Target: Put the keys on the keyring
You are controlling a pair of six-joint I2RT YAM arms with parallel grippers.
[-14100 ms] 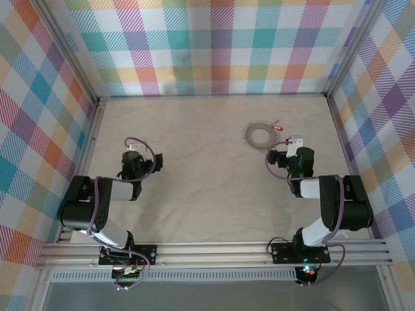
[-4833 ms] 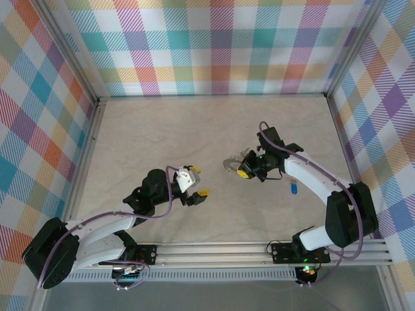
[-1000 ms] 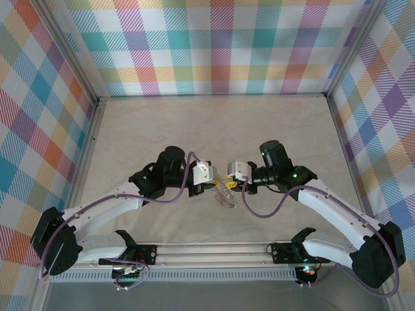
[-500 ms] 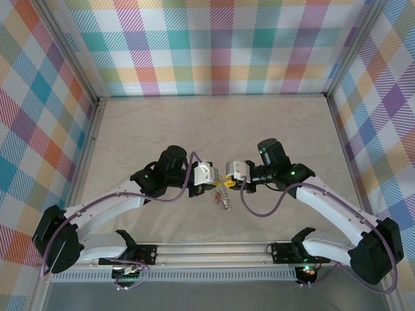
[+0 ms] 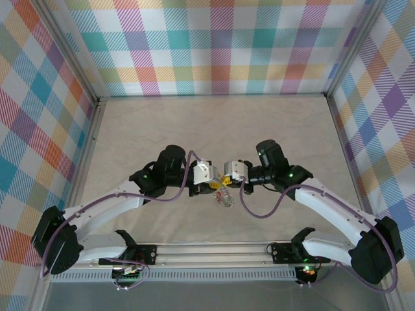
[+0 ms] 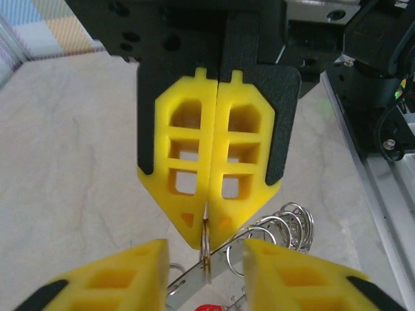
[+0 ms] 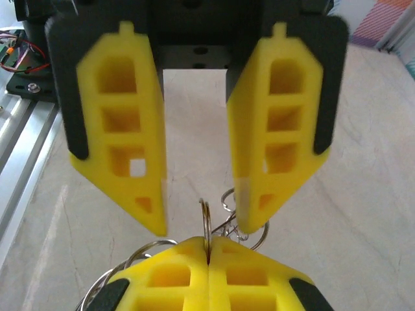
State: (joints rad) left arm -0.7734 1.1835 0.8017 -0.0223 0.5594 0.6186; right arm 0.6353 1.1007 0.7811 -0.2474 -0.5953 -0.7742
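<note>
Looking down from above, a pale beige desk (image 5: 214, 123) sits inside walls of pastel plaid (image 5: 214, 45). Two black-and-white robot arms reach in from the near edge and meet tip to tip near the middle front of the desk. The left arm (image 5: 110, 207) comes from the left and the right arm (image 5: 331, 207) from the right.

The left end effector (image 5: 211, 186) is open. Its own wrist camera shows its yellow fingers (image 6: 123, 275) spread apart, one on each side of the ring, gripping nothing. The right end effector (image 5: 224, 184) is closed. Its two yellow fingers (image 6: 188, 162) are pressed flat together, and their tips pinch the ring, which is seen edge-on.

The keys (image 5: 225, 198) are a small silvery bunch just below the point where the two sets of tips meet. In the left wrist view they show as shiny metal loops and blades (image 6: 285, 227), clustered beside and under the pinched ring.

The keyring (image 6: 205, 249) is a thin metal loop that stands upright in the gap between the left fingers. A small red piece (image 6: 206, 307) shows just beneath it at the bottom edge of that view.
</note>
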